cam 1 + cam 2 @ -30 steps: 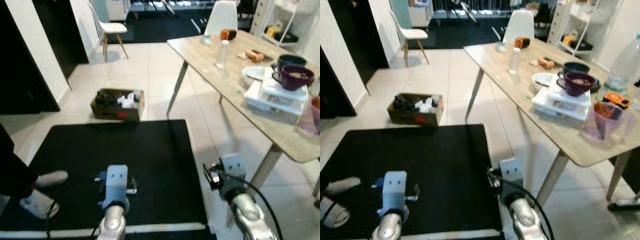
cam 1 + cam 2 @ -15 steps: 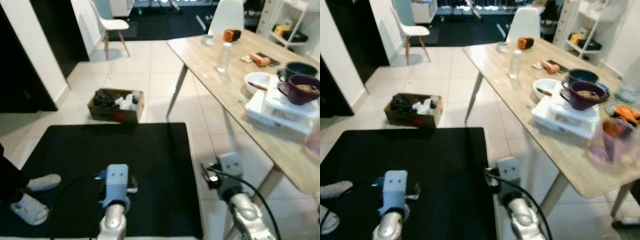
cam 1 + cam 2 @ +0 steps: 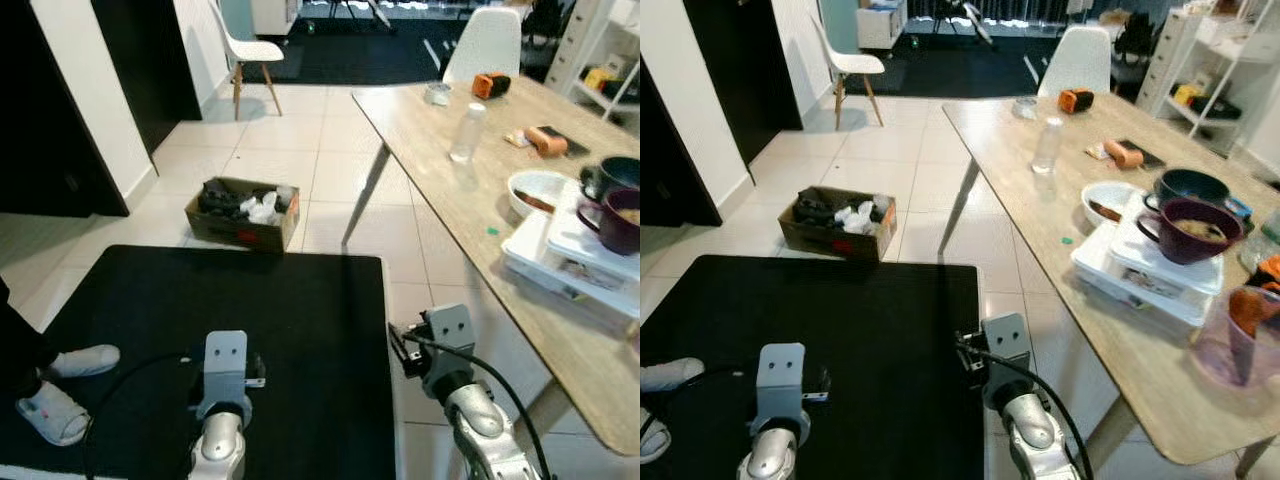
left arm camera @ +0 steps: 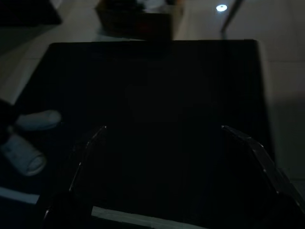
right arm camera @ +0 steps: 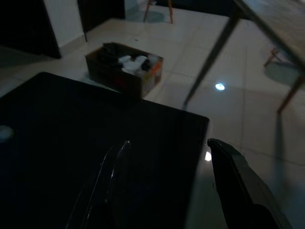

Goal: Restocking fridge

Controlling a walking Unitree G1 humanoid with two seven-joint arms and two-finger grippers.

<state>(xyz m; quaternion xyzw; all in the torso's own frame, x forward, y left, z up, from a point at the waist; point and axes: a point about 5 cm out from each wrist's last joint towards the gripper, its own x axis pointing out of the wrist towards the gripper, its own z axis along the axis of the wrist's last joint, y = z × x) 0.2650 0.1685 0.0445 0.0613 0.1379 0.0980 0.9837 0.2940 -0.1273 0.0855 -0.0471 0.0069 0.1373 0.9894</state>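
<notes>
Both arms hang low over a black floor mat (image 3: 200,300). My left gripper (image 4: 163,128) is open, its two black fingers spread wide with nothing between them. My right gripper (image 5: 167,142) is open too and holds nothing, above the mat's right edge. To the right stands a long wooden table (image 3: 470,200). On it are a clear bottle (image 3: 462,133), a purple bowl (image 3: 1185,228) on stacked white containers (image 3: 1140,270), and a clear jug (image 3: 1235,345) with something orange inside.
A cardboard box (image 3: 243,210) of odds and ends sits on the tiled floor beyond the mat. A person's shoes (image 3: 75,360) rest on the mat's left side. White chairs (image 3: 250,50) stand at the back. Dark doorways line the left wall.
The whole picture has shifted, so the camera has moved: the table and box sit differently in the frame. Both arms hang as before, grippers unchanged.
</notes>
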